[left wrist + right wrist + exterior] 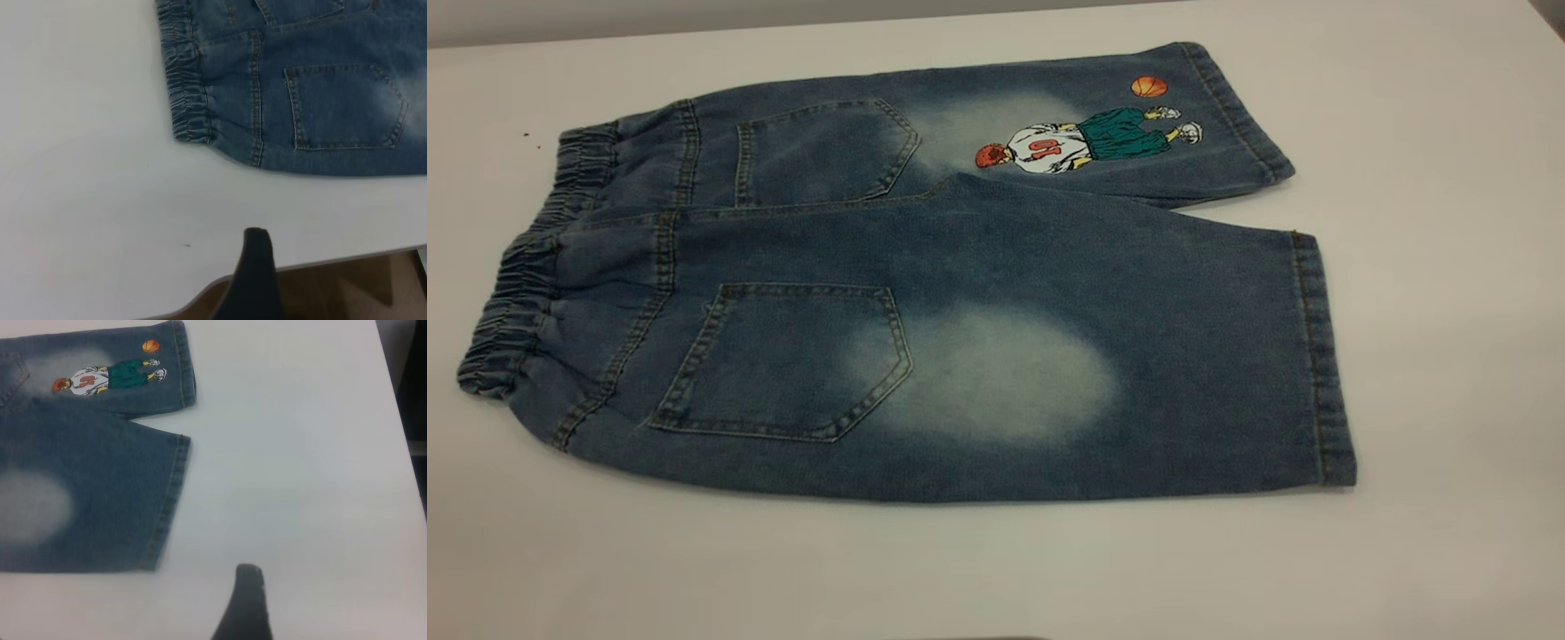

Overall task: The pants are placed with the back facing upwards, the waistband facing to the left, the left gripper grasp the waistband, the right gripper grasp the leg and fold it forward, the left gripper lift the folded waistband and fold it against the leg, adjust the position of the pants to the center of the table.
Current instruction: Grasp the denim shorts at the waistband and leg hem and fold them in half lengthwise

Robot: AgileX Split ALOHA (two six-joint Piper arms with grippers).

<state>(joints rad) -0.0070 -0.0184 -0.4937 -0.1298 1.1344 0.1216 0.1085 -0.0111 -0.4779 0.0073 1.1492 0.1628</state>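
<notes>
Pants (925, 293) lay flat, back up, on the table (1432, 267) — waistband (516, 302) leftward, plain leg (1192, 356) nearest, ready for grasping. Left gripper (257, 267) and right gripper (247, 600) hung clear; jaw state indeterminable.

Pants (996, 267) washed denim cloth, faded patches; waistband (511, 302) ruched elastic; table (1432, 222) smooth matt white.
</notes>
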